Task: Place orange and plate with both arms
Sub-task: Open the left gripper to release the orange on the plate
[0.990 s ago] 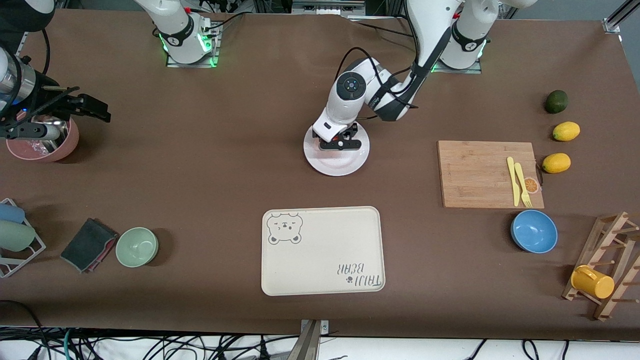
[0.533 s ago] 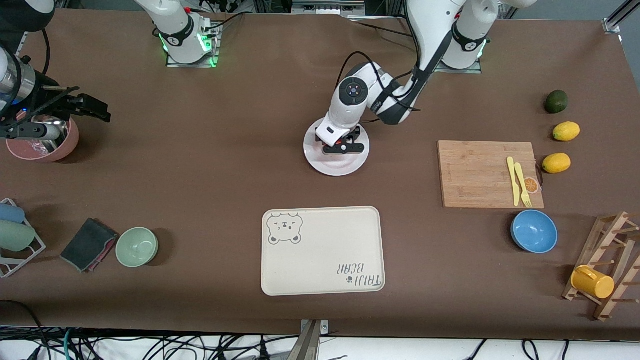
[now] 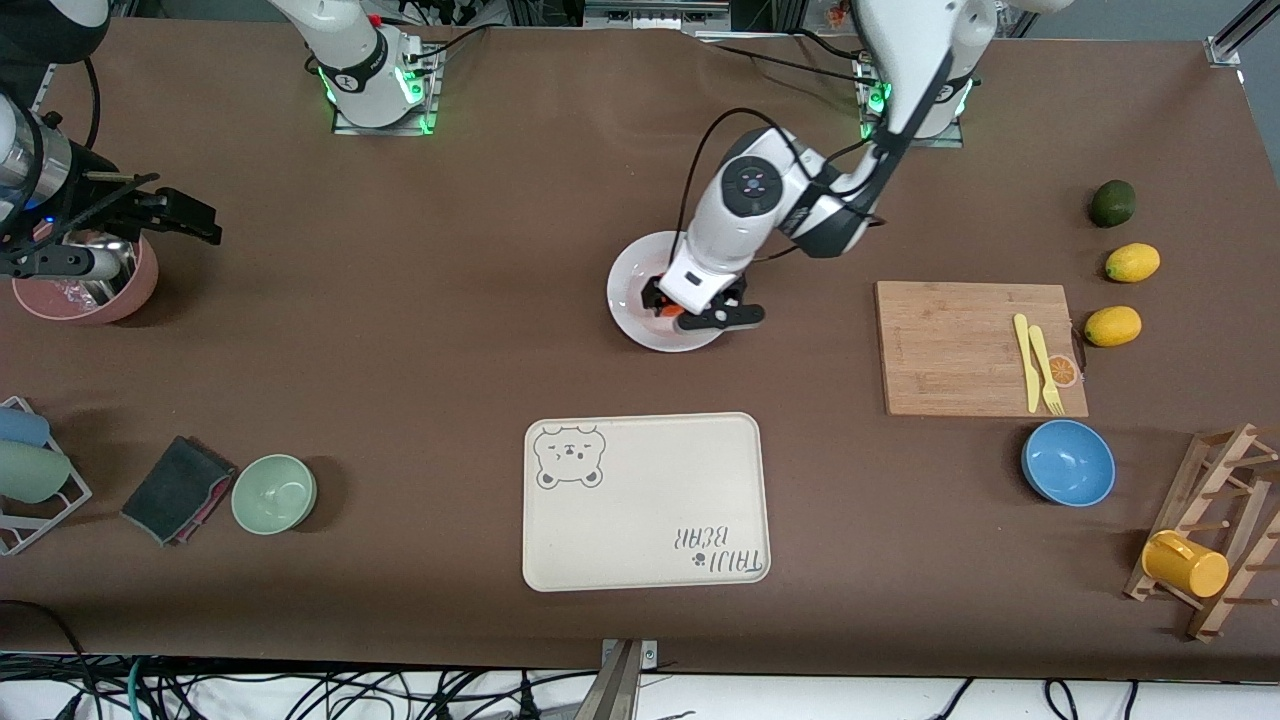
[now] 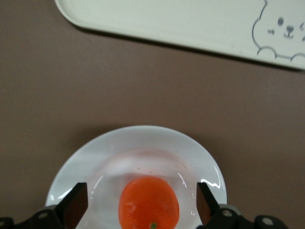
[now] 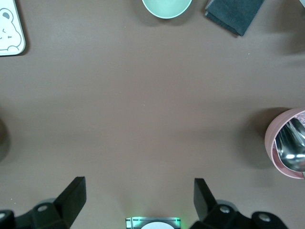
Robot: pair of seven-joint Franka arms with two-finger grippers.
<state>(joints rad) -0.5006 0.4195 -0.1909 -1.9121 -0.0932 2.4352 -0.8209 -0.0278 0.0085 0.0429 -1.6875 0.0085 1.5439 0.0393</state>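
Brown covering spreads across the whole tabletop [image 3: 420,330], with the white plate [image 3: 632,300] sitting near its middle, farther from the front camera than the cream bear-print tray [image 3: 645,500]. On the plate lies the orange [image 4: 148,209], resting in the shallow well a little off centre.

Over it hangs the left gripper [image 3: 700,312], fingers spread wide on either side of the fruit and touching nothing; in the left wrist view the two black fingertips [image 4: 75,206] stand clear of the orange with white plate showing between. The orange sits free on the plate.

My judgement is that the fruit is placed and the step in hand is the left arm getting clear of it. The gripper should rise straight up before it travels sideways, so that no fingertip clips the round fruit and rolls it toward the rim, or catches the plate's edge and shifts it. A slow lift suits a glossy plate.

At its end of the tabletop the right gripper [image 5: 138,200] waits, fingers apart and empty, above bare brown surface beside the pink bowl [image 3: 85,280] with metal utensils in it. If the plate is to go onto the tray, that needs a grip on the rim and a level carry, or the orange may roll off.
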